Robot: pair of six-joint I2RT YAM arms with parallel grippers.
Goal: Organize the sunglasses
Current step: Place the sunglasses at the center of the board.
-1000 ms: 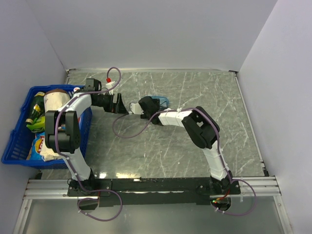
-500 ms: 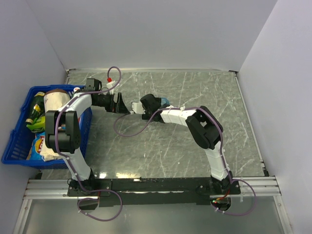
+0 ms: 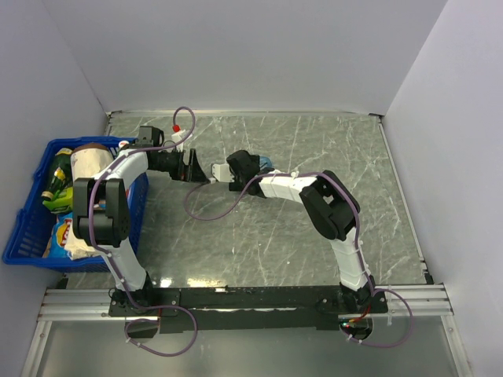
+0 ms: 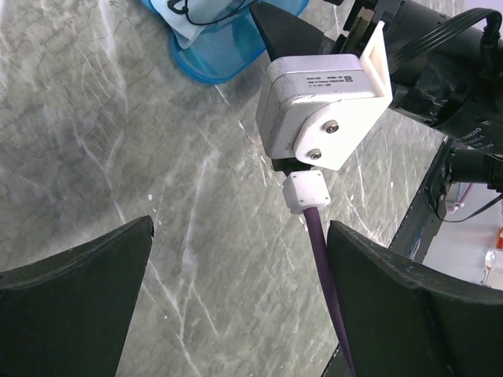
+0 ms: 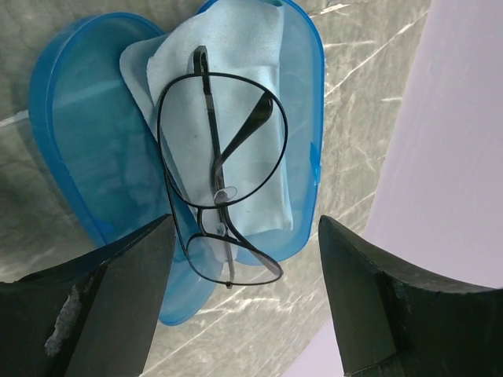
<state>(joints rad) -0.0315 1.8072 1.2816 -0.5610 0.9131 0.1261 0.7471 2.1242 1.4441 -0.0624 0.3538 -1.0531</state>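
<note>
the sunglasses (image 5: 220, 173) lie folded on the cloth (image 5: 251, 55) inside the open blue case (image 5: 71, 118). right pincer (image 5: 236, 294) and left pincer (image 4: 236, 298) both hang released, empty. only closing the case seems to remain.

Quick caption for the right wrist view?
Open right tool above thin black sunglasses lying on light-blue cloth atop open blue case.

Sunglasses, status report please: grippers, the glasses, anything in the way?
Left gripper open, empty. Right gripper open, above the blue case. Sunglasses folded, lying on the cloth in that open case. Nothing over them.
</note>
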